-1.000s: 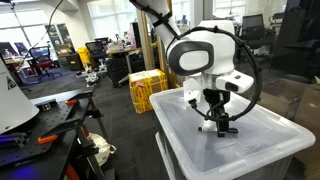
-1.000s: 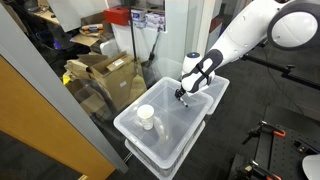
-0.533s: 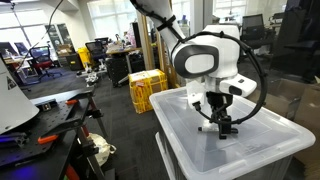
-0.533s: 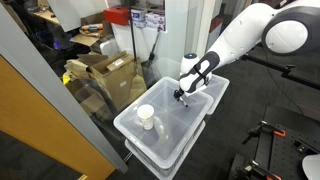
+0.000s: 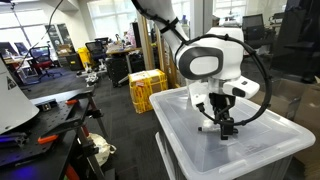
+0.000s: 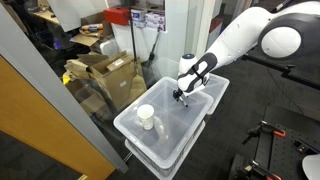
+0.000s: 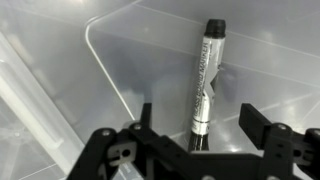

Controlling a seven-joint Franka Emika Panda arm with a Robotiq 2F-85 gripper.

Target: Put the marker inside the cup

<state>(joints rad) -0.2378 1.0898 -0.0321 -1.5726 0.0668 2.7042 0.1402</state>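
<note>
Gripper [image 7: 200,122] open wide, holding nothing; marker [image 7: 205,75] flat on bin lid [image 7: 110,60], centred btwn jaws, long axis crosswise to closing dir; cup [image 6: 146,117] well apart, same lid.

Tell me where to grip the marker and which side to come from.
Grip the marker mid-barrel, coming from straight above: it lies flat on the clear bin lid, and the gripper straddles its slim width, jaws open.
</note>
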